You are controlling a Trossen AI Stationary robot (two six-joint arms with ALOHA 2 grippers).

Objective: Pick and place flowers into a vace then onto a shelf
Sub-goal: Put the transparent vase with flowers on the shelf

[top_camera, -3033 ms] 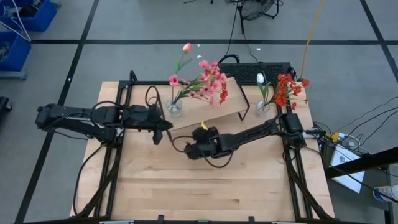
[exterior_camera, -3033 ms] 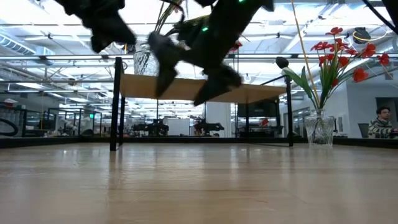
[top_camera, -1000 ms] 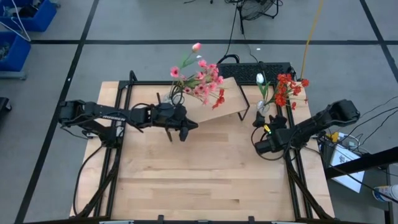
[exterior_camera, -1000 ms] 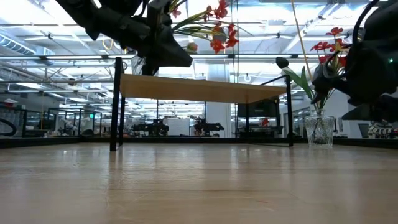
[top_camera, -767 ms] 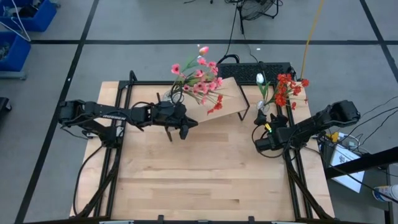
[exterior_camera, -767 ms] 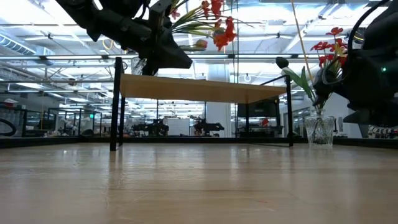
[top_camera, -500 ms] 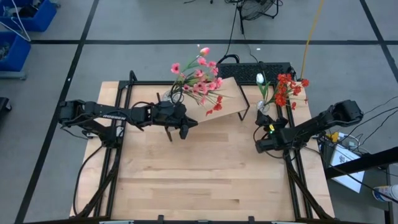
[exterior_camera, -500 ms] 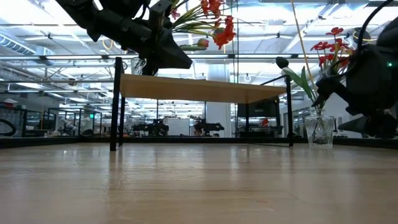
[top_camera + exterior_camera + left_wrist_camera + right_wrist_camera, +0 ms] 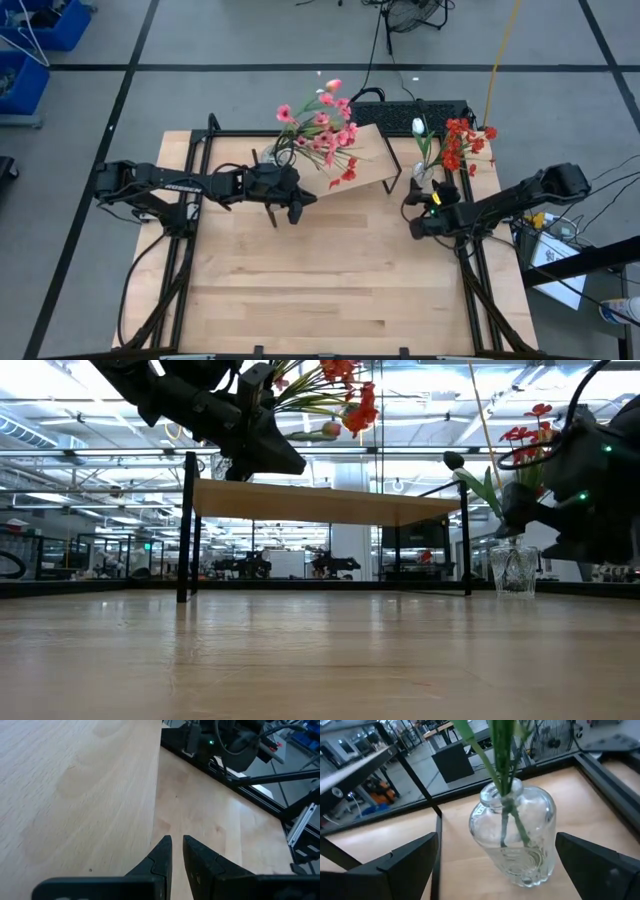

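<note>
A pink flower spray (image 9: 322, 128) rises from a glass vase (image 9: 226, 462) at the left end of the shelf (image 9: 372, 160). The vase is mostly hidden behind my left gripper (image 9: 297, 210), which hovers shut over the shelf's near left edge (image 9: 155, 795) with nothing between its fingers. A second glass vase (image 9: 515, 835) holds a white tulip and red flowers (image 9: 458, 143). It stands on its base on the table at the far right, beside the shelf's leg. My right gripper (image 9: 496, 840) is open, with one finger on either side of this vase, and I see no touch.
A black box stands on the floor beyond the table's far edge. Black frame rails (image 9: 195, 180) run along the table's left and right sides. The near half of the wooden tabletop (image 9: 320, 290) carries nothing.
My right gripper has moved toward the table's far edge, closer to the vase with the red flowers, and its wrist has rolled; it stays open. On the shelf, the pink spray has swung toward the right.
</note>
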